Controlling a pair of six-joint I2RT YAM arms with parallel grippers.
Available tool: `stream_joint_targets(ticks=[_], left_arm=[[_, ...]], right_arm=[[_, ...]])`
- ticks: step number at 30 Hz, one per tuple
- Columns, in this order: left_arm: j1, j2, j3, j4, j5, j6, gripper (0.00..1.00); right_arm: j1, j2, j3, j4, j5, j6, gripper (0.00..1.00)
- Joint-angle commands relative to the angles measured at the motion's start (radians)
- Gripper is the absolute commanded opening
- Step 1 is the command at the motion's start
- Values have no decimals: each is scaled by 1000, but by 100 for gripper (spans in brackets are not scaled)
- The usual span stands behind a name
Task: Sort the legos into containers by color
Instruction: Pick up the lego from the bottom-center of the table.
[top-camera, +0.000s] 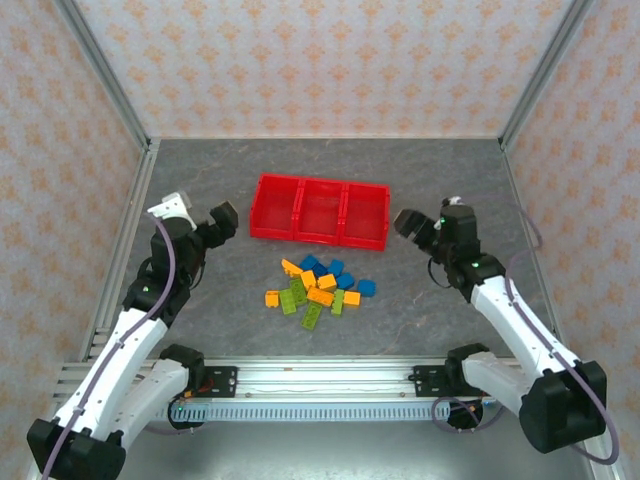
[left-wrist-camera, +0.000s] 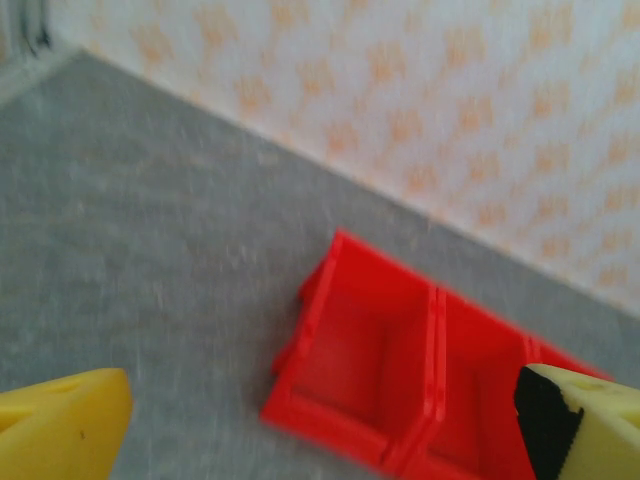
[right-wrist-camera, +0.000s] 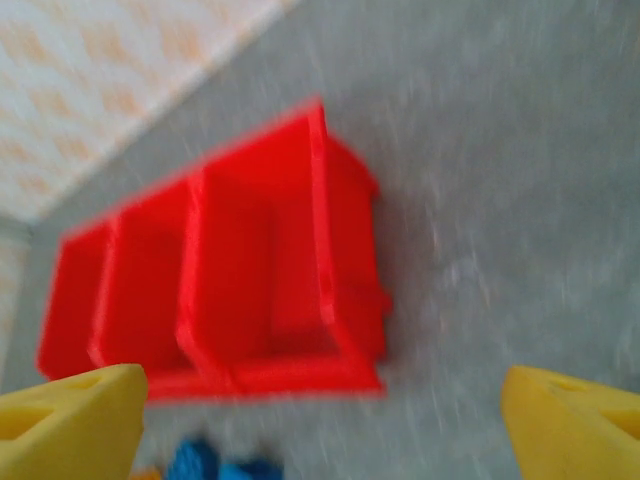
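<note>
The legos (top-camera: 318, 285) lie in a loose pile of blue, orange-yellow and lime green bricks on the grey table, just in front of the containers. The containers (top-camera: 318, 238) are three compartments in one red tray, and nothing shows inside them. My left gripper (top-camera: 222, 222) hovers open off the tray's left end. Its wrist view looks down on the tray's left compartments (left-wrist-camera: 435, 340) between wide-apart yellow fingers (left-wrist-camera: 60, 420). My right gripper (top-camera: 410, 225) hovers open off the tray's right end. The right wrist view is blurred and shows the tray (right-wrist-camera: 320, 200) and blue legos (right-wrist-camera: 215, 465).
Patterned walls with metal corner posts (top-camera: 125, 110) close in the table at the back and both sides. A metal rail (top-camera: 320, 375) with both arm bases runs along the near edge. Bare grey table (top-camera: 450, 180) lies around the tray and pile.
</note>
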Motion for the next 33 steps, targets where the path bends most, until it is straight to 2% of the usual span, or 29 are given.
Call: stream_joint_targets(ticks=[1,6,10,16,22,28,33], left_arm=[[-2,-42,-2,-203,185,34,99],[-1,-85,-80,-107,320,52,99],[-2,-55,-80,-110,343,64,99],[-1,-49,-92,-85,364,71,99],[-1,-79,-110,-57,394,81,99],[-2,-98,-113,-55,379,78,99],[-3,-106,-114,-54,384,78,99]], right_arm=[[112,21,15,-276,26,123,92],[311,113,5,-276,109,256,95],[368,237,30,-297,153,277,92],[450,330,75,-305,208,294,90],[487,386,119,-288,209,295,85],[493,428,133,-281,221,278,84],[499,422,110,-247,216,258,73]])
